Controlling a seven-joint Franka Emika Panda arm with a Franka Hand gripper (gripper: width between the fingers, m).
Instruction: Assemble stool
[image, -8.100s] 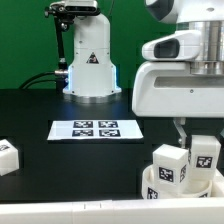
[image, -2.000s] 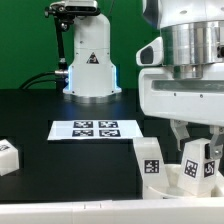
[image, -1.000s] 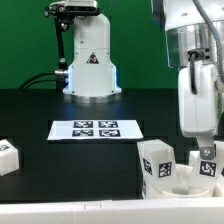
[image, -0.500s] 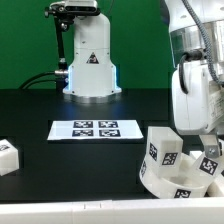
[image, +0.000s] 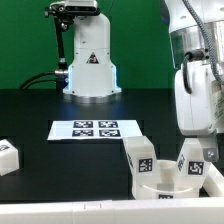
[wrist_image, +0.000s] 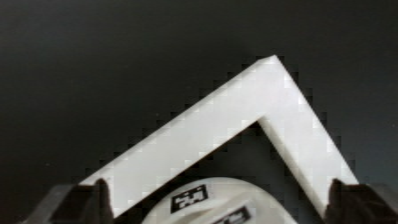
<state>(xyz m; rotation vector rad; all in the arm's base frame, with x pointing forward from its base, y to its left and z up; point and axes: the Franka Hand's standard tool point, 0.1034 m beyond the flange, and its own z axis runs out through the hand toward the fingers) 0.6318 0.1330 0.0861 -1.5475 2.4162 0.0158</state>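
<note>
The white round seat (image: 165, 183) lies at the exterior view's lower right. Two white tagged legs stand up from it, one on its left side (image: 140, 158) and one on its right side (image: 193, 161). My gripper (image: 199, 150) hangs straight down over the right leg. In the wrist view a tagged leg (wrist_image: 214, 200) sits between my fingers (wrist_image: 80, 203), which stand wide apart with dark gaps beside the leg. My gripper (wrist_image: 214, 208) is open. A third loose leg (image: 8, 155) lies at the far left of the table.
The marker board (image: 96, 129) lies mid-table in front of the robot base (image: 90, 60). A white rail (image: 70, 214) runs along the near table edge. A white V-shaped corner piece (wrist_image: 267, 110) shows behind the leg in the wrist view.
The seat with its legs was tipped and turned half a second ago; it now sits level, and the left leg stands further left. My hand has stayed in place.
</note>
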